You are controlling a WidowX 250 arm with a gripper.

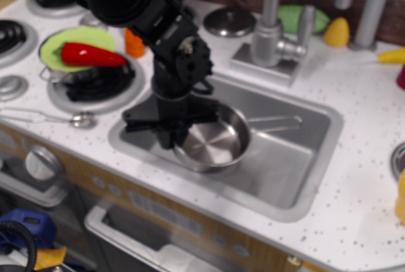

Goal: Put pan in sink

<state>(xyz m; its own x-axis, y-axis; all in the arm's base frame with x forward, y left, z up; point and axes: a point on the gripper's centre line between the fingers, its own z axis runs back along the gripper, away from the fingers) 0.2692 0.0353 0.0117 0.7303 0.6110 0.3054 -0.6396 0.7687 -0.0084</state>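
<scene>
The pan (216,142) is a shallow shiny steel pan with a thin wire-loop handle pointing right. It sits low inside the grey sink (297,171), near the sink's left front. My black gripper (172,134) hangs down into the sink at the pan's left rim and is shut on that rim. The fingertips are partly hidden behind the rim and the frame is slightly blurred.
A faucet (272,28) stands behind the sink, with a flat steel lid (229,22) to its left. A green plate with a red pepper (85,54) sits on the left burner. A wire tool (50,118) lies on the front-left counter. An orange carrot (133,43) stands behind my arm.
</scene>
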